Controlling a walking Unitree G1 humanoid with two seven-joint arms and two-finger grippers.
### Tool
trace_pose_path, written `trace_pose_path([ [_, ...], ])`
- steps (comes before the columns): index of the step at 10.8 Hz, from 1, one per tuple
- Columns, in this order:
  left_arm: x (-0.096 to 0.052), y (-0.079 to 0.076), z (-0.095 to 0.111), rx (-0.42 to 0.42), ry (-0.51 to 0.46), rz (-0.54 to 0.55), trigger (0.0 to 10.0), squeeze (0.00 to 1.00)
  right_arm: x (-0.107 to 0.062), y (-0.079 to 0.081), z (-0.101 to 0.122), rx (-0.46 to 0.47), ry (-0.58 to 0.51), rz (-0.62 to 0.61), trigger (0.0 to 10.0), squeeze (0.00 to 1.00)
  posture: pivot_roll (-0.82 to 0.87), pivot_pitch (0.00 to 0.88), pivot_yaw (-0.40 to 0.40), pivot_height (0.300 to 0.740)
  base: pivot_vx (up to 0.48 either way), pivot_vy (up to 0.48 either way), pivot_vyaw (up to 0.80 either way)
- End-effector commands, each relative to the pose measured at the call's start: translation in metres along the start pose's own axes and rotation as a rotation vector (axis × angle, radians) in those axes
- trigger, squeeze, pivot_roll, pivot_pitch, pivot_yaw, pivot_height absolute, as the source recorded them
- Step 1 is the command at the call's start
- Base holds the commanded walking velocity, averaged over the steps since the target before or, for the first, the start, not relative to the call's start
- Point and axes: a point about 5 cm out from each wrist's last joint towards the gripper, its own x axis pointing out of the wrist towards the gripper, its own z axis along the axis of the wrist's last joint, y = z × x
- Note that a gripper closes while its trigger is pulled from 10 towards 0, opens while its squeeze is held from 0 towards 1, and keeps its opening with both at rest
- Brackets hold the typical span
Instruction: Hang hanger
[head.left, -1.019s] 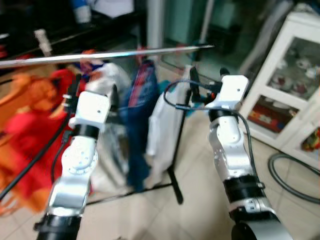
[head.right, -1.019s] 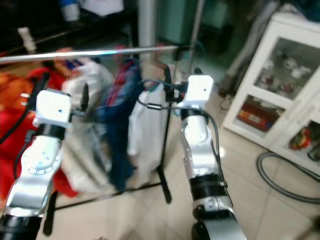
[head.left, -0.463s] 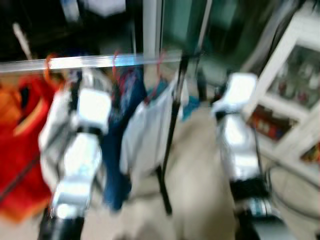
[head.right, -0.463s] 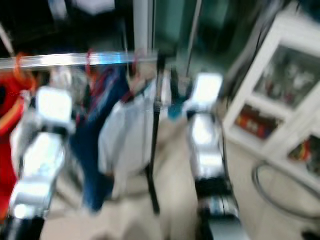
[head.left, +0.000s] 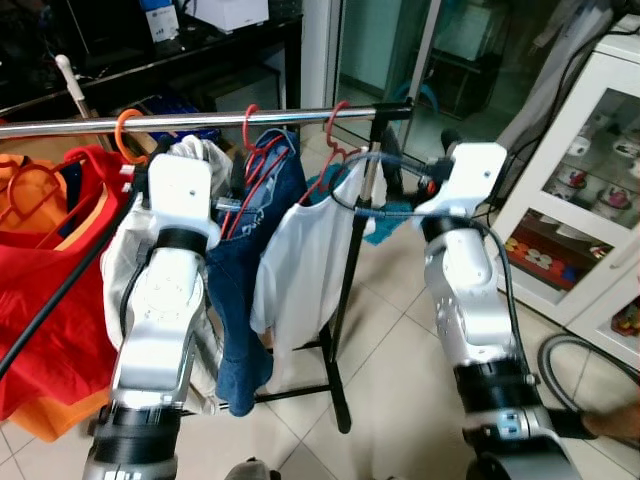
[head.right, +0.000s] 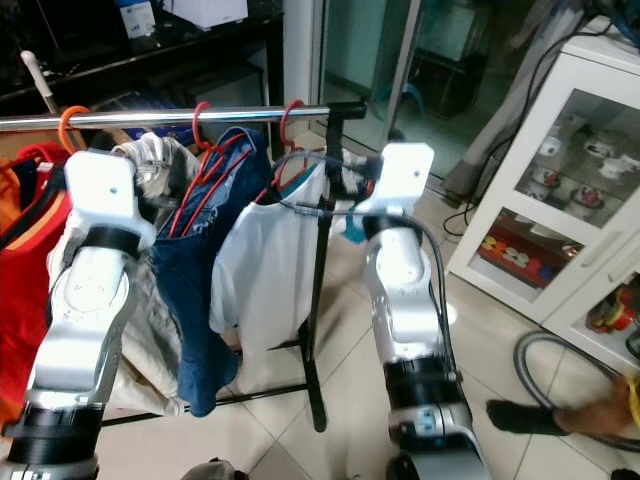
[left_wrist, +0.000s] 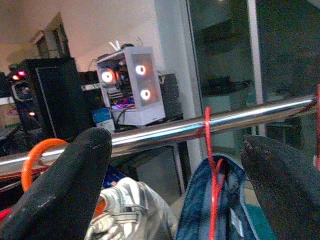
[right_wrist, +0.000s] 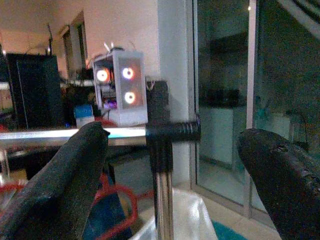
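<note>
Left arm (head.left: 165, 300): raised in front of the clothes rack at 10 o'clock, wrist just below the rail. Left gripper (left_wrist: 175, 200): fingers spread wide apart, nothing between them; the rail crosses the gap beyond the tips.

Right arm (head.left: 470, 300): raised at 1 o'clock, wrist beside the rack's black end post (head.left: 358, 230). Right gripper (right_wrist: 170, 195): fingers wide apart, empty, with the post standing in the gap beyond them.

Chrome rail (head.left: 200, 121): horizontal, running from 9 o'clock to the post at 12.

Red hangers: one (head.left: 250, 125) hooked over the rail carrying blue jeans (head.left: 245, 290); another (head.left: 335, 125) nearest the post carrying a white T-shirt (head.left: 305, 260). Orange hanger (head.left: 125, 135): hooked at 10 o'clock, beside red and orange garments (head.left: 50, 290).

White glass-door cabinet (head.left: 590, 170): 2 o'clock, well apart from the rack.

White computer case with glowing fans (left_wrist: 132, 85): far behind the rail.
</note>
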Motion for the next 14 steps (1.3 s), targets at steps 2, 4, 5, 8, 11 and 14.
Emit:
trace_pose_path([
  [2, 0.002, 0.002, -0.002, 0.019, 0.017, 0.003, 10.0, 0.00, -0.003, -0.006, -0.004, -0.031, 0.024, -0.010, 10.0, 0.00, 0.10, 0.028, 0.003, 0.740, 0.000, 0.000, 0.00],
  [4, -0.002, -0.003, -0.014, -0.005, 0.069, 0.026, 10.0, 0.00, -0.009, -0.005, -0.012, -0.032, 0.061, -0.008, 10.0, 0.00, 0.10, 0.031, 0.007, 0.740, 0.000, 0.000, 0.00],
  [5, 0.001, 0.001, -0.020, -0.027, 0.095, 0.029, 10.0, 0.00, -0.010, -0.003, -0.014, -0.031, 0.069, -0.006, 10.0, 0.00, 0.10, 0.032, 0.006, 0.740, 0.000, 0.000, 0.00],
  [8, 0.026, 0.016, -0.044, -0.140, 0.195, 0.052, 10.0, 0.00, -0.010, 0.001, -0.015, -0.028, 0.077, 0.013, 10.0, 0.00, 0.10, 0.034, 0.003, 0.740, 0.000, 0.000, 0.00],
  [11, 0.039, 0.014, -0.051, -0.180, 0.219, 0.034, 10.0, 0.00, -0.011, 0.001, -0.016, -0.029, 0.083, 0.009, 10.0, 0.00, 0.08, 0.027, 0.011, 0.740, 0.000, 0.000, 0.00],
  [14, 0.050, -0.004, -0.031, -0.113, 0.087, -0.075, 10.0, 0.00, -0.014, 0.000, -0.016, -0.030, 0.081, -0.002, 10.0, 0.00, 0.06, 0.019, 0.029, 0.740, 0.000, 0.000, 0.00],
])
